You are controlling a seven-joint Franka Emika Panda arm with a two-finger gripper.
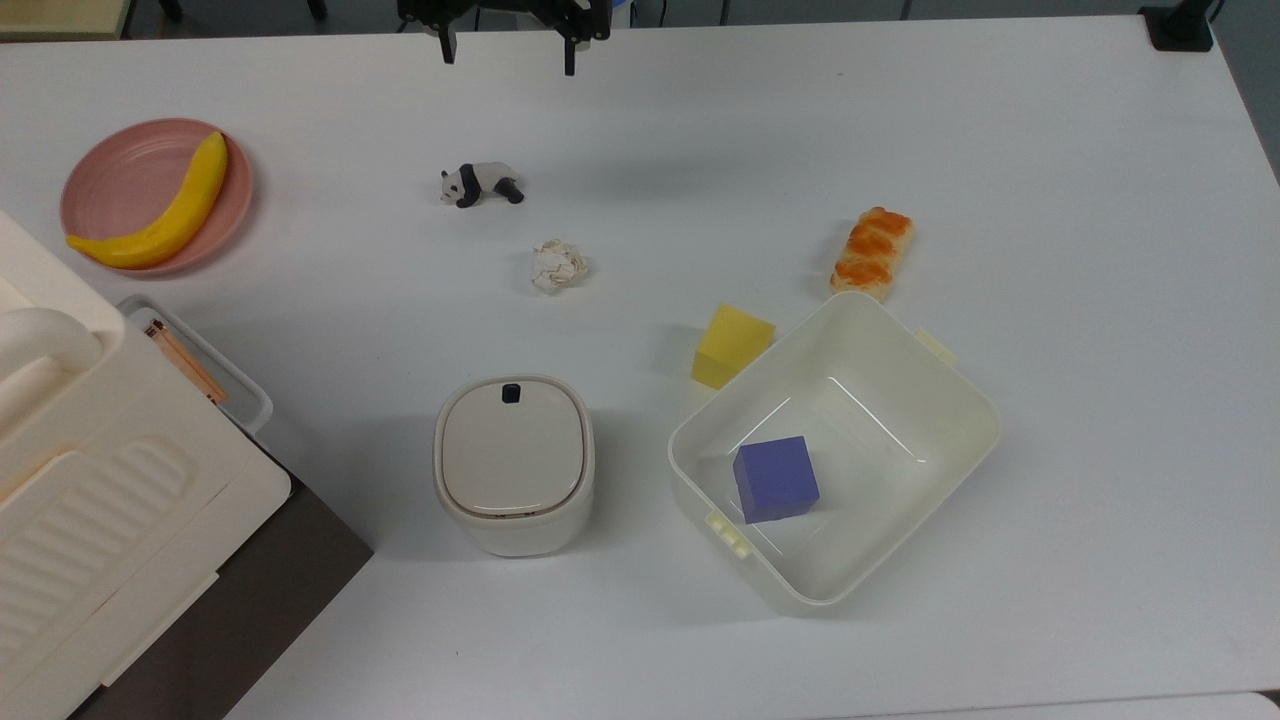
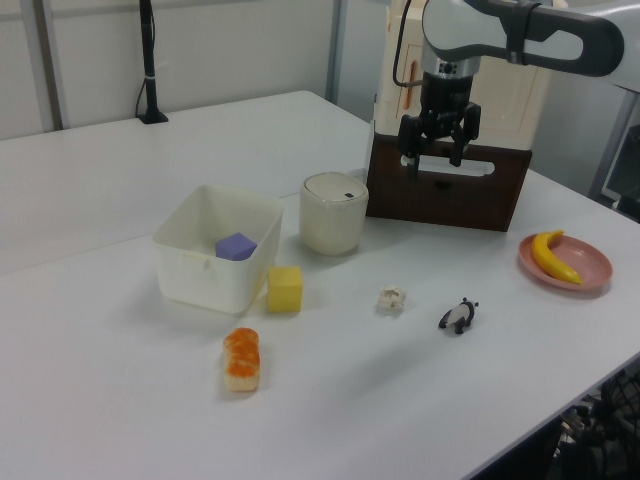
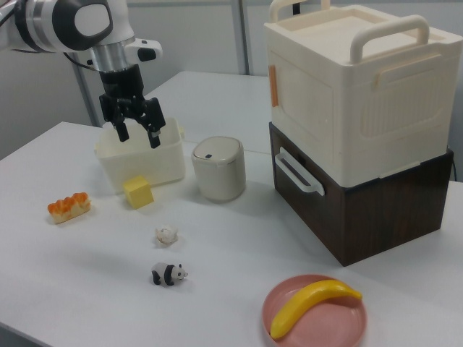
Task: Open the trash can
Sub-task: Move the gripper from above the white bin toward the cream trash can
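Trash can (image 1: 514,463): near edge of the white table (image 1: 1050,180) in the top view, upright, lid flat and down. Small black button (image 1: 510,393) at the lid's far edge. Stands between the big stacked boxes and the tub, touching neither.
Tub (image 1: 955,390): just to the top view's right of the trash can, lidless, cream. Purple cube (image 1: 775,479) lies on its floor.
Boxes: a ribbed white box (image 3: 347,87) with a handle sits on a dark brown box (image 3: 376,210), at the top view's lower left. The brown box's white drawer handle pokes out, below an orange strip on the white box's front.
Yellow block (image 1: 733,345): on the table just beyond the tub's far-left wall, close to it; contact not clear.
Paper ball (image 1: 558,266): crumpled, white, mid-table, beyond the trash can.
Pastry (image 1: 872,252): orange-glazed, beyond the tub, apart from it.
Panda figure (image 1: 480,184): farther back, near the paper ball, not touching.
Plate (image 1: 110,170): pink, far left in the top view, with a banana (image 1: 160,215) lying across it.
Gripper (image 1: 508,52): at the far edge in the top view, raised above the table, pointing down. Fingers (image 3: 153,134) spread apart, nothing between them. Well apart from the trash can.
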